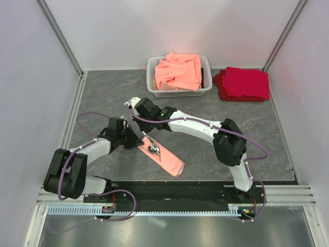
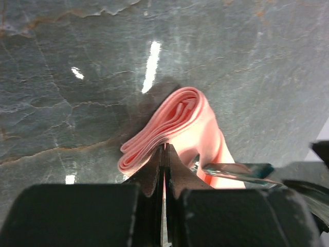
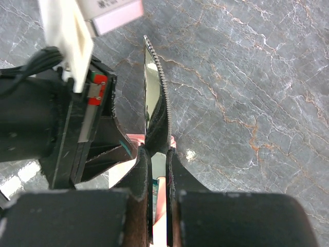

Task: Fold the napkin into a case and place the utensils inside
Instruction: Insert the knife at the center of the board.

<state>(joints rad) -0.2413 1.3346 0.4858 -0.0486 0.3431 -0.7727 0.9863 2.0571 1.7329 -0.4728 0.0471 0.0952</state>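
Observation:
The pale-pink napkin (image 1: 167, 160) lies folded into a long strip on the dark stone table, running diagonally toward the front edge. A silvery spoon (image 1: 153, 150) rests on its upper end. My left gripper (image 1: 139, 143) is at that upper end, shut on a layer of the napkin (image 2: 177, 116), with a pink sliver between its jaws (image 2: 164, 149). My right gripper (image 3: 157, 154) is shut on a knife (image 3: 152, 87) whose serrated blade points away from it. In the top view the right gripper (image 1: 138, 122) hovers just above the napkin's upper end. The knife (image 2: 231, 169) reaches in from the right beside the left jaws.
A white basket (image 1: 151, 77) heaped with orange-salmon cloths (image 1: 179, 72) stands at the back centre. Deep red folded cloths (image 1: 244, 83) lie to its right. White walls close in the table on three sides. The left gripper's body (image 3: 77, 128) fills the left of the right wrist view.

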